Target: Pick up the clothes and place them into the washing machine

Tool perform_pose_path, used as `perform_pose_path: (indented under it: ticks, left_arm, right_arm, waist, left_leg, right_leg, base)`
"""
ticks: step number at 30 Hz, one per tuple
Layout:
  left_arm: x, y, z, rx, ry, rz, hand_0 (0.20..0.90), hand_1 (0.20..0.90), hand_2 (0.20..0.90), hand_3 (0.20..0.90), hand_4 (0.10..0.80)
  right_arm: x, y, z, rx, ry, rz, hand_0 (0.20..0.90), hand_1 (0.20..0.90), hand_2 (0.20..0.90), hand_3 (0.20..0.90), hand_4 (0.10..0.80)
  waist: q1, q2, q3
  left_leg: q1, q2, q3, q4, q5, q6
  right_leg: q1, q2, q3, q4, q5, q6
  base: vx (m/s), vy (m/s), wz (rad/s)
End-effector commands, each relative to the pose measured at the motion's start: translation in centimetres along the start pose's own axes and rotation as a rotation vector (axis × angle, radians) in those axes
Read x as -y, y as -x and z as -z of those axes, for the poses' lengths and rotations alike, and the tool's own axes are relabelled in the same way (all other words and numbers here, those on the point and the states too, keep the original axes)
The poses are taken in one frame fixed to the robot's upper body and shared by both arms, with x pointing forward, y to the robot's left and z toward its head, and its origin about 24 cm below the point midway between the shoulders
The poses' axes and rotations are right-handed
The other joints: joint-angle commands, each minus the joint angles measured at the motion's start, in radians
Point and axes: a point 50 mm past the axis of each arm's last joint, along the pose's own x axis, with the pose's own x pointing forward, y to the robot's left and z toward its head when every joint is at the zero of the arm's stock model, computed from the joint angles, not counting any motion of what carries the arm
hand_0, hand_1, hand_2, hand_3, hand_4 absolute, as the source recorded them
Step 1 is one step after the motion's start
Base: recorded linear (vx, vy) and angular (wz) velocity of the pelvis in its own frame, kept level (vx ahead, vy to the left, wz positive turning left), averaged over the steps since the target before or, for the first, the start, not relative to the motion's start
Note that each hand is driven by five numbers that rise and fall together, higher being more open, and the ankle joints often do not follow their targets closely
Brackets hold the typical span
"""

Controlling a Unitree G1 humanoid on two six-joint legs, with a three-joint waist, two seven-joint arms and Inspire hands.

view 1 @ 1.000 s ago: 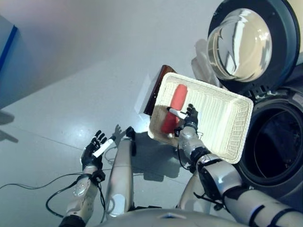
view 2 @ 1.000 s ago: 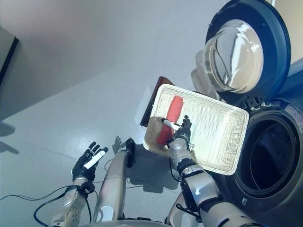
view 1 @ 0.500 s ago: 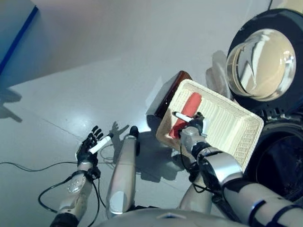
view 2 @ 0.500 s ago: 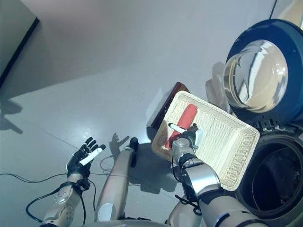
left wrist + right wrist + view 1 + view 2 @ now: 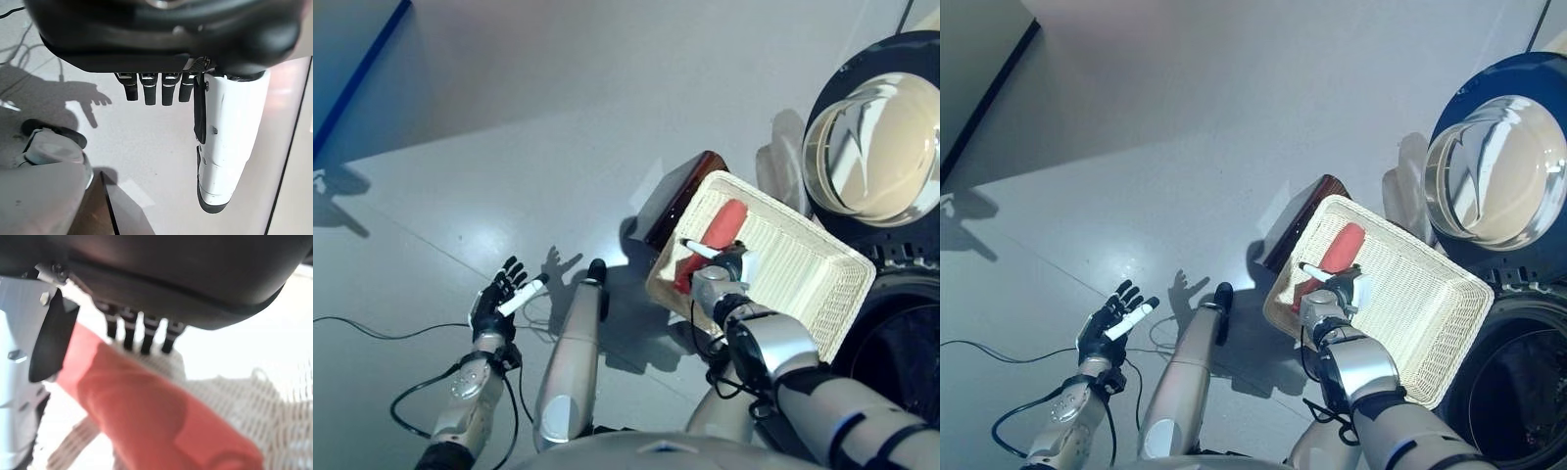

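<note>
- The red cloth [image 5: 710,242] is lying rolled in the white basket [image 5: 803,274], long axis running 1 to 7 o'clock.
- The right hand [image 5: 724,266] is hovering just at its 5 o'clock end, fingers extended, holding nothing.
- The left hand [image 5: 501,304] is idling open, well apart at 9 o'clock.

A rolled red cloth [image 5: 713,242] lies crosswise inside the white wicker basket [image 5: 803,284] beside the open washing machine [image 5: 901,323].

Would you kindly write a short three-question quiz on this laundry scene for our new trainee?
1. True or false: the red cloth lies in the white basket.
2. Which hand is over the basket? A) left hand B) right hand
3. Fill in: the washing machine door stands ____.

Key: 1 true; 2 B; 3 open. The left hand hangs open over the floor, holding nothing.
</note>
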Motion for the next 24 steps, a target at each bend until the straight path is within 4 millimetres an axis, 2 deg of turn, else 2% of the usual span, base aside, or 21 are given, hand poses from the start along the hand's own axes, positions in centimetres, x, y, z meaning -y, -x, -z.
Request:
perform_pose_path:
  ticks: [1,8,14,17,23,24]
  left_arm:
    - [-0.4,0.3,-2.6,0.114,-0.047,0.035,0.900,0.900,0.900,0.900,0.800]
    - [-0.3,0.2,-2.6,0.119,-0.046,0.033,0.900,0.900,0.900,0.900,0.800]
    - [-0.2,0.0,-2.9,0.128,-0.061,0.039,0.900,0.900,0.900,0.900,0.800]
    - [-0.4,-0.1,-3.0,0.130,-0.066,0.027,0.900,0.900,0.900,0.900,0.800]
    - [-1.3,-0.2,-3.0,0.134,-0.066,-0.021,0.900,0.900,0.900,0.900,0.800]
    - [-1.3,-0.2,-3.0,0.133,-0.066,-0.021,0.900,0.900,0.900,0.900,0.800]
  right_arm:
    - [1.7,-1.2,2.1,-0.112,0.010,0.010,0.200,0.200,0.200,0.200,0.300]
    - [2.0,-1.3,2.4,-0.105,0.024,0.021,0.200,0.200,0.200,0.200,0.300]
    - [2.8,-1.8,2.1,-0.102,-0.001,0.048,0.200,0.200,0.200,0.200,0.300]
    - [3.0,-1.9,1.9,-0.118,-0.071,0.056,0.200,0.200,0.200,0.200,0.300]
    - [5.1,-3.2,1.2,-0.119,-0.372,0.106,0.200,0.200,0.200,0.200,0.300]
    - [5.1,-3.2,1.2,-0.119,-0.373,0.106,0.200,0.200,0.200,0.200,0.300]
  waist:
    - [0.041,0.047,0.026]
    - [0.041,0.048,0.023]
    - [0.043,0.034,0.018]
    - [0.041,0.024,0.014]
    - [0.009,0.006,0.011]
    - [0.010,0.005,0.011]
  left_leg:
    - [-0.033,0.057,-0.043,0.015,-0.049,-0.090]
    - [-0.047,0.055,-0.044,0.016,-0.047,-0.088]
    - [-0.066,0.051,-0.053,0.019,-0.049,-0.087]
    - [-0.066,0.053,-0.054,0.018,-0.052,-0.085]
    - [-0.052,0.064,-0.046,0.019,-0.061,-0.084]
    - [-0.052,0.064,-0.045,0.018,-0.061,-0.084]
  right_leg:
    - [-0.017,-0.043,0.036,-0.078,0.144,0.013]
    - [-0.034,-0.042,0.038,-0.068,0.137,0.013]
    - [-0.021,-0.040,0.020,-0.071,0.138,0.013]
    - [-0.020,-0.038,0.016,-0.075,0.139,0.013]
    - [-0.052,-0.035,0.041,-0.060,0.135,0.013]
    - [-0.054,-0.035,0.043,-0.059,0.135,0.013]
  base:
    - [0.022,0.007,0.05]
    - [0.012,0.001,0.02]
    - [0.018,-0.030,0.05]
    - [0.019,-0.007,0.06]
    - [0.002,0.015,0.00]
    - [-0.014,0.032,-0.08]
